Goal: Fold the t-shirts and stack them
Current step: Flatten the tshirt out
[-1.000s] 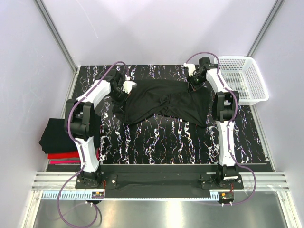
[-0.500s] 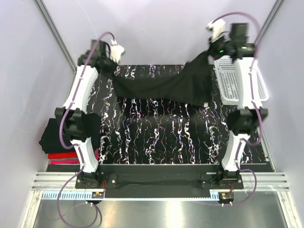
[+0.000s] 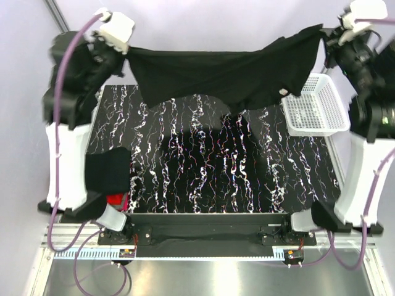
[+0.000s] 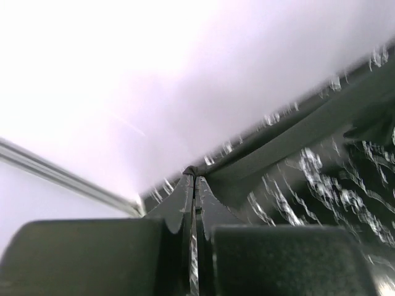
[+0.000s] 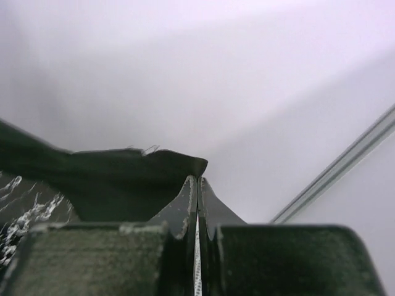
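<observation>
A plain black t-shirt [image 3: 228, 73] hangs stretched in the air between both grippers, high above the marbled table [image 3: 203, 166]. My left gripper [image 3: 128, 50] is shut on its left corner; in the left wrist view [image 4: 192, 174] the cloth [image 4: 290, 145] runs off to the right from the fingertips. My right gripper [image 3: 323, 31] is shut on its right corner; in the right wrist view [image 5: 197, 179] the cloth [image 5: 117, 179] spreads to the left. A small white label [image 3: 284, 92] shows near the shirt's right lower edge. A pile of folded shirts, black [image 3: 106, 171] over red [image 3: 115, 200], lies at the table's left edge.
A white plastic mesh basket [image 3: 311, 106] stands at the table's right back. Lilac walls close in the back and sides. The arm bases sit on the rail at the near edge.
Both arms have risen steeply and spread apart, lifting the black t-shirt off the table until it hangs taut between them.
</observation>
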